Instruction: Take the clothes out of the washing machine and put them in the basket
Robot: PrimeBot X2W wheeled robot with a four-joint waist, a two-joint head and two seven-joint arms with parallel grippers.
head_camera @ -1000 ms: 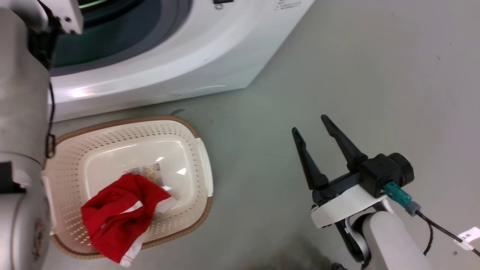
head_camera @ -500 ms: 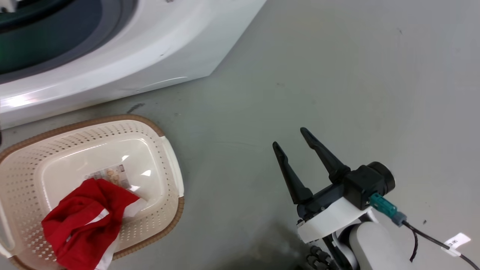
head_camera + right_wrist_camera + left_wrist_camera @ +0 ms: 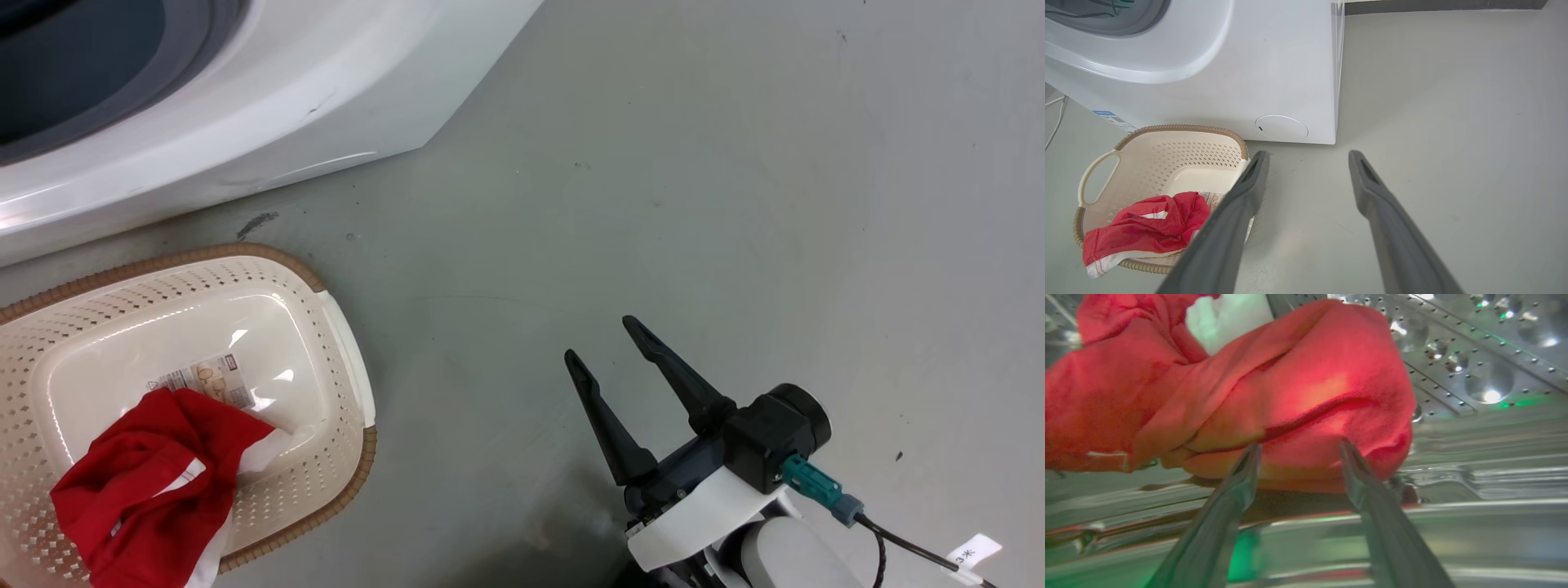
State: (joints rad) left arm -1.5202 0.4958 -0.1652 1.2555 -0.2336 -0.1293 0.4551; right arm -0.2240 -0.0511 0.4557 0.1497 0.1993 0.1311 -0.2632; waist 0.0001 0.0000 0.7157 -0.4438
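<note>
- Judging the task about halfway along: finding the first red garment [image 3: 139, 482] already lying in the basket [image 3: 188, 256], bunched at one corner and hanging a white-trimmed edge over the brown rim.
- Finding the second red garment [image 3: 1274, 392] not yet out, heaped against the perforated steel wall of the drum [image 3: 1474, 355] inside the washing machine [image 3: 286, 106].
- Reaching into that drum with the left gripper [image 3: 1300, 445], fingers spread, tips at the lower fold of the cloth, touching it or just short of it, and pinching nothing.
- Hovering the right gripper [image 3: 598, 338] over bare floor [image 3: 735, 204], well apart from the basket, fingers spread and carrying nothing.
- Noting the basket standing on the floor just beside the front of the machine.
- Reckoning what is left: closing on the second garment, drawing it out through the porthole, dropping it into the basket beside the first.
- Counting two red garments, one basket, one washing machine and two grippers; spotting no other cloth in the part of the drum on show, though not seeing the whole drum.
</note>
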